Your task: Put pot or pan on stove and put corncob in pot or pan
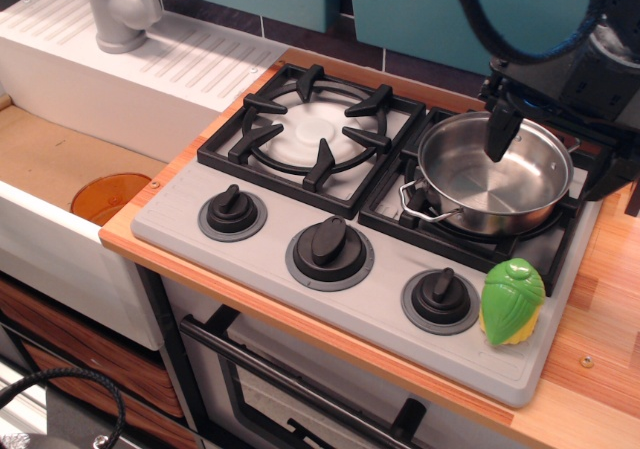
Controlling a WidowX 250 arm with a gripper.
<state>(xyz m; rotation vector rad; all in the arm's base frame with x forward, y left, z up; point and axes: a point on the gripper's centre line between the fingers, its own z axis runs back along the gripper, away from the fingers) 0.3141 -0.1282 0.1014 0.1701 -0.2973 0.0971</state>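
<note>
While the pincer [500, 134] hung over the far rim of the pot [493, 176], we could make out only one dark finger [499, 131], pointing down just above the pot's inside. The other finger was hidden behind the black arm body, so we could not tell how far apart the jaws stood, nor whether they held anything. Whether the finger touched the pot's rim was also unclear.

We saw the shiny steel pot sitting on the right-hand burner grate of the grey stove [380, 299], its wire loop handle facing the front knobs. Its inside looked bare metal.

We found the corncob [512, 301], bright green with a yellow base, lying on its side on the stove's front right corner, just beside the rightmost knob [441, 298]. It lay well apart from the pincer, nearer to us, with the pot between them.

Most of the arm ran out of the frame at the upper right, with dark cables looping across the top edge. An orange cup [110, 197] sat low in the sink [60, 149] at left, partly cut off by the counter edge.
</note>
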